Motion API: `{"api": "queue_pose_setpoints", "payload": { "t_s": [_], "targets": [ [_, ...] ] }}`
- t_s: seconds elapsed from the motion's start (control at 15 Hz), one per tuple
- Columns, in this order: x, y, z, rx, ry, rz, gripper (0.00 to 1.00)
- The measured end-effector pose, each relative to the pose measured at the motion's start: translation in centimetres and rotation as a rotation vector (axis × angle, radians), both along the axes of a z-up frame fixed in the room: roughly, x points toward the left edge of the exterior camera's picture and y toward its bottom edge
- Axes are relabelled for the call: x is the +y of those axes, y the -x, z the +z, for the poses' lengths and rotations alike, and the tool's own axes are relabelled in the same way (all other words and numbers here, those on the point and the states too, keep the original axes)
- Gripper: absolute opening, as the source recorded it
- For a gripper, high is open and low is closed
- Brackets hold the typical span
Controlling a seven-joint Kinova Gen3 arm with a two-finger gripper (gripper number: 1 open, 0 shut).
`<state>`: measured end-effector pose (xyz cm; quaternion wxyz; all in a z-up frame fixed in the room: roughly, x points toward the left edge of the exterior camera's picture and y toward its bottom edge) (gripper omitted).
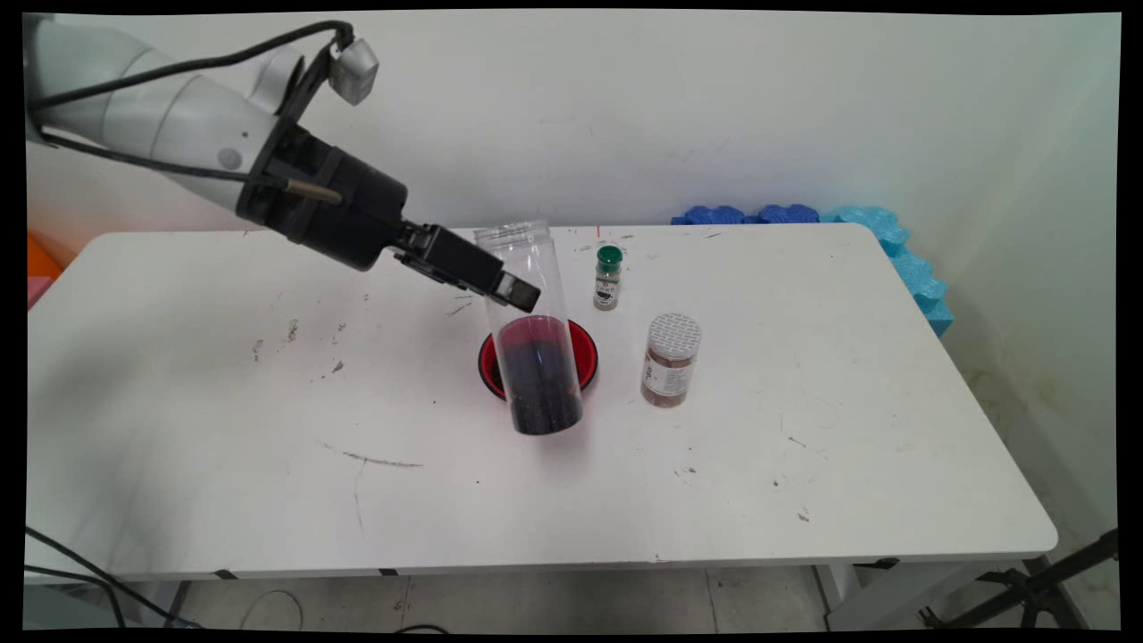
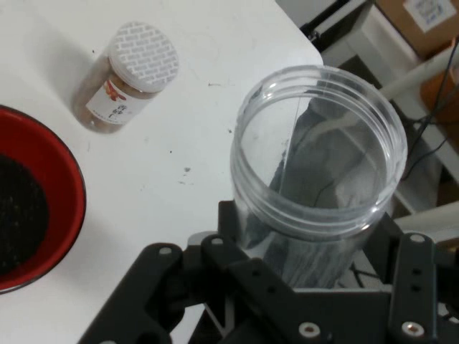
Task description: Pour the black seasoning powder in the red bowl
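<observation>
Your black two-finger gripper [image 1: 500,284] was clamped on the tall clear plastic jar [image 1: 533,330], holding it nearly upright, dark granules settled at its bottom. Below the jaws sat the red bowl [image 1: 585,357], dark grains already in it. Beyond stood a small green-capped bottle [image 1: 608,278] and a white-lidded spice jar [image 1: 670,359], both untouched.

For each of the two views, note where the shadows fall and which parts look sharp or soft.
Main view: soft, diffuse shadows lie under the arm at the table's left, and a faint one beside the clear jar; everything reads sharp. Hand view: the jar's rim and the white-lidded jar are sharp; the claw linkage is slightly soft.
</observation>
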<state>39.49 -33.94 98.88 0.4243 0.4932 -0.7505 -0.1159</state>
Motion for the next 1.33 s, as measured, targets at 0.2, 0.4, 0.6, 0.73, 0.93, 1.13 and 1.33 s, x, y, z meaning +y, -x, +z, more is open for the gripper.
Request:
{"api": "queue_pose_setpoints", "payload": {
  "t_s": [0.2,0.4,0.6,0.73,0.93,1.13,1.33],
  "targets": [
    [-0.6,0.2,-0.3,0.037,-0.071,0.053,0.00],
    [-1.1,0.5,-0.5,0.091,-0.162,0.121,0.00],
    [-1.8,0.5,-0.8,0.157,-0.266,0.212,0.00],
    [-2.2,0.5,-1.0,0.199,-0.332,0.276,0.00],
    [-2.5,0.4,-1.4,0.256,-0.438,0.367,0.00],
    [-2.5,0.3,-2.0,0.289,-0.529,0.437,0.00],
    [-2.4,0.3,-2.6,0.312,-0.604,0.486,0.00]
  ]
}}
